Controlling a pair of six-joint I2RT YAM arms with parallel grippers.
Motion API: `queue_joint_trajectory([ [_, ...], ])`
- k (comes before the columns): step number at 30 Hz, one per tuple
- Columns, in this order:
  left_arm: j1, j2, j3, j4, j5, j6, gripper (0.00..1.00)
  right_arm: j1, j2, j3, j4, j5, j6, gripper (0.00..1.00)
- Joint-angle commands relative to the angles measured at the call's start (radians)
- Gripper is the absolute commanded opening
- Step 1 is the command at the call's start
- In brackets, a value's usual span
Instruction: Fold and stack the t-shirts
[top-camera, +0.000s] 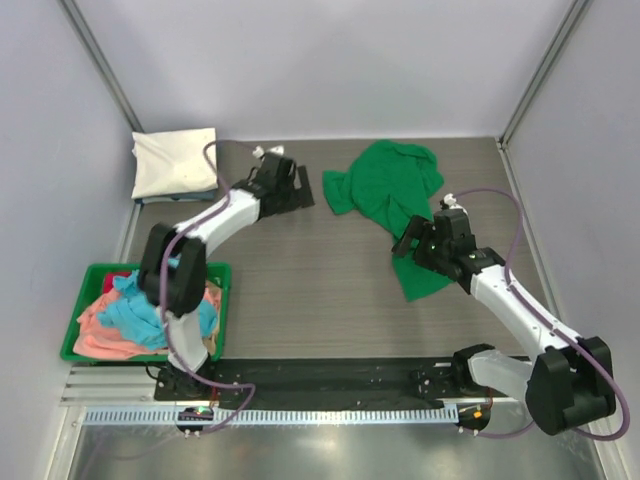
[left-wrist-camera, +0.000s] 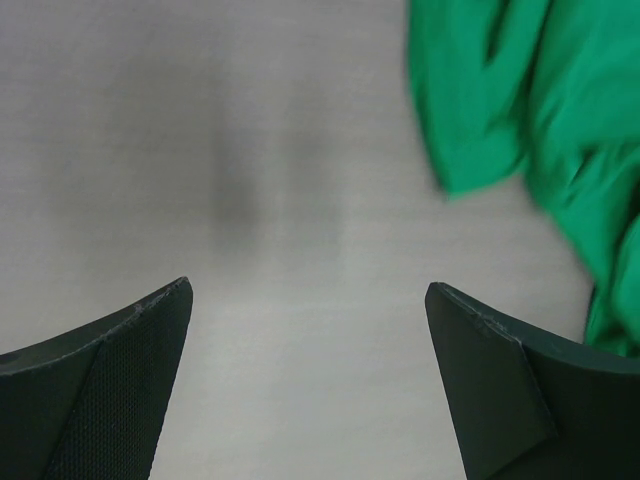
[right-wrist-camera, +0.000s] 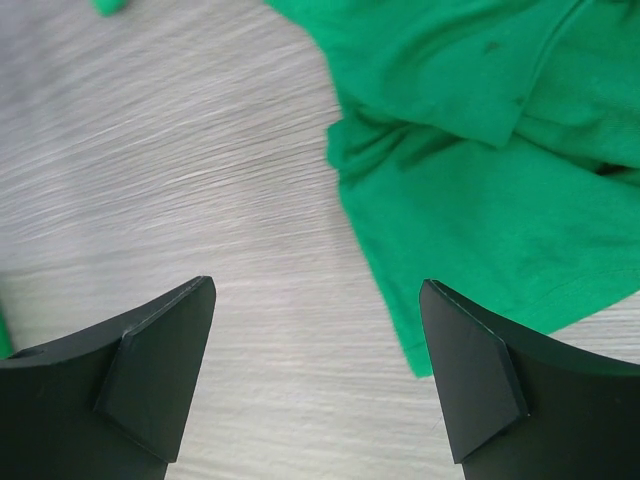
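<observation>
Grey-walled cell with a dark wood-grain worktop (top-camera: 300, 290). Entries run near to far.

1. Green bin (top-camera: 72, 340), near left. It holds a heap of unfolded shirts, with a light blue shirt (top-camera: 135, 312) lying over a salmon-pink shirt (top-camera: 100, 342).
2. Right arm (top-camera: 500, 290), reaching in from near right. The right jaws stand wide and hold nothing, poised over the near hem of item 3.
3. Green t-shirt (top-camera: 385, 190), centre right of the worktop. It is bright, plain and crumpled, with overlapping folds and one sleeve flung left; it is not spread flat.
4. Left arm (top-camera: 225, 215), stretched far. The left jaws stand wide and hold nothing, over bare worktop just beside that sleeve.
5. Cream-white t-shirt (top-camera: 175, 162), far left corner, folded square.

Risk: the cloth lies in bunched layers, so a pinch may take one layer or a stray fold. Mismatched grips by the two arms would twist the shirt rather than spread it.
</observation>
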Motion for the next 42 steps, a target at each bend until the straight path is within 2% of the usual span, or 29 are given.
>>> queue_joint_trajectory([
  [1,0.002,0.2,0.281,0.128,0.045,0.011,1.0,0.006,-0.107,-0.019,-0.026,-0.055,-0.029,0.89],
  [3,0.002,0.324,0.402,0.129,0.071,0.021,1.0,0.006,-0.161,-0.034,-0.029,-0.097,-0.039,0.89],
  [4,0.005,0.436,0.532,0.128,0.075,0.019,1.0,0.009,-0.177,-0.044,-0.038,-0.107,-0.041,0.89],
  [6,0.015,0.539,0.666,0.101,0.103,0.002,0.98,0.01,-0.204,-0.042,-0.052,-0.13,-0.05,0.89],
  [7,0.022,0.649,0.732,0.081,0.111,-0.005,0.98,0.01,-0.212,-0.041,-0.073,-0.132,-0.053,0.89],
  [8,0.025,0.699,0.873,0.059,0.115,-0.018,0.96,0.01,-0.22,-0.036,-0.083,-0.134,-0.056,0.89],
  [10,0.033,0.832,0.988,0.001,0.123,-0.028,0.95,0.01,-0.241,-0.034,-0.098,-0.134,-0.07,0.89],
  [12,0.035,0.9,1.122,-0.037,0.12,-0.045,0.92,0.012,-0.253,-0.045,-0.104,-0.131,-0.07,0.89],
  [14,0.038,0.937,1.158,-0.033,0.117,-0.07,0.88,0.012,-0.258,-0.062,-0.104,-0.141,-0.07,0.89],
  [19,0.042,0.949,1.118,-0.019,0.124,-0.094,0.79,0.014,-0.235,-0.077,-0.106,-0.135,-0.053,0.89],
  [21,0.045,0.964,1.115,-0.03,0.19,-0.126,0.73,0.014,-0.234,-0.077,-0.107,-0.083,-0.049,0.89],
  [23,0.045,0.963,1.087,-0.03,0.216,-0.143,0.7,0.014,-0.247,-0.061,-0.135,-0.014,-0.026,0.89],
  [24,0.044,0.957,1.074,-0.026,0.229,-0.162,0.69,0.014,-0.249,-0.053,-0.152,0.112,-0.009,0.9],
  [27,0.032,0.951,1.034,-0.01,0.258,-0.165,0.63,0.014,-0.232,-0.022,-0.199,0.202,0.017,0.93],
  [31,0.025,0.949,1.04,0.013,0.312,-0.157,0.38,0.012,-0.182,-0.021,-0.204,0.242,0.056,0.95],
  [34,0.033,0.917,1.003,0.042,0.339,-0.17,0.0,0.0,-0.11,0.002,-0.175,0.293,0.059,0.95],
  [35,0.035,0.899,0.98,0.063,0.338,-0.176,0.0,-0.006,-0.094,0.015,-0.157,0.3,0.059,0.95],
  [39,0.074,0.759,0.714,0.184,0.298,-0.209,0.0,-0.052,0.035,0.073,-0.072,0.304,0.045,0.87],
  [42,0.108,0.718,0.65,0.221,0.335,-0.229,0.0,-0.11,0.13,0.111,-0.005,0.25,0.033,0.77],
])
